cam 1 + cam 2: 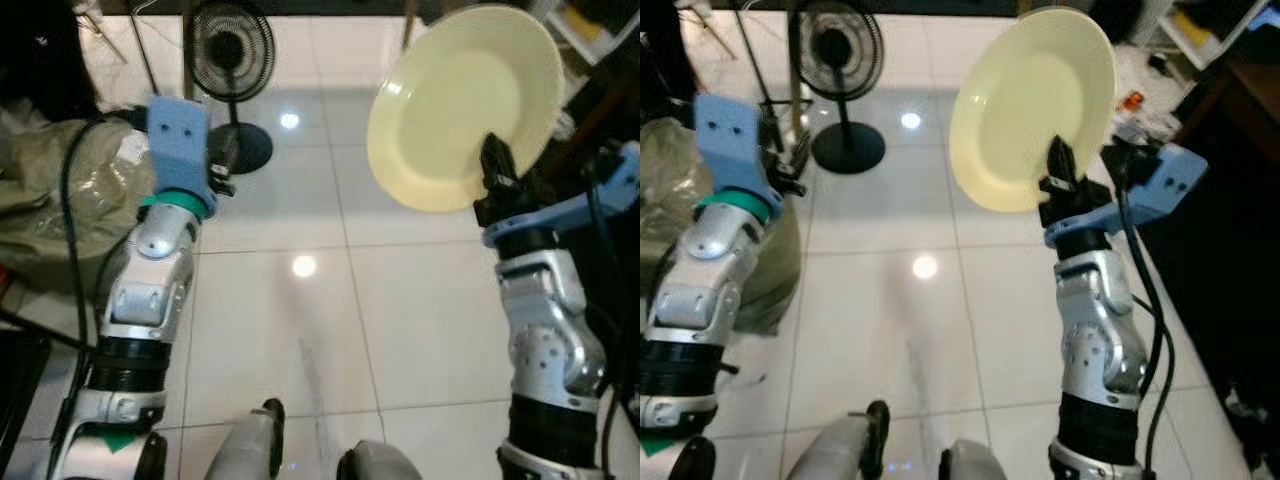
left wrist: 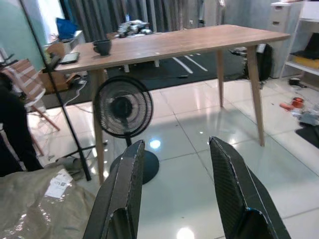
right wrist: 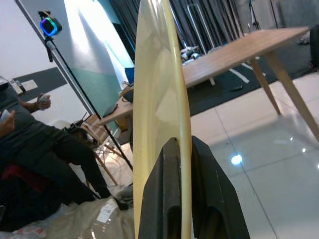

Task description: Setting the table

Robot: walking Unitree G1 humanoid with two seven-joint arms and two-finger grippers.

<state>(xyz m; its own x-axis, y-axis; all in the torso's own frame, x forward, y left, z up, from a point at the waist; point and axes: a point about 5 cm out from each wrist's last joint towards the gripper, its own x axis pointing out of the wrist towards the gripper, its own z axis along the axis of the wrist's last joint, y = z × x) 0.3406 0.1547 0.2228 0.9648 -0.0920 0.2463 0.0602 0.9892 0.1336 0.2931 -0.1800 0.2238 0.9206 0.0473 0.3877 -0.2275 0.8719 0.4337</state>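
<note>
My right gripper [image 1: 497, 165] is raised at the right and shut on the lower rim of a pale yellow plate [image 1: 465, 105], which stands on edge above the floor. In the right wrist view the plate [image 3: 159, 99] shows edge-on, pinched between the two black fingers [image 3: 164, 199]. My left gripper [image 2: 175, 144] is held up at the left, open with nothing between its fingers [image 2: 124, 184]. A long wooden table [image 2: 174, 42] stands ahead across the tiled floor, with a dark mug [image 2: 102, 46] and small items on its left end.
A black pedestal fan [image 1: 230, 50] stands on the floor by the table leg. A grey-green sack [image 1: 60, 180] lies at the left beside a black stand pole [image 2: 55, 89]. A person [image 3: 40, 144] sits further left. Shelves [image 1: 590, 30] and clutter line the right.
</note>
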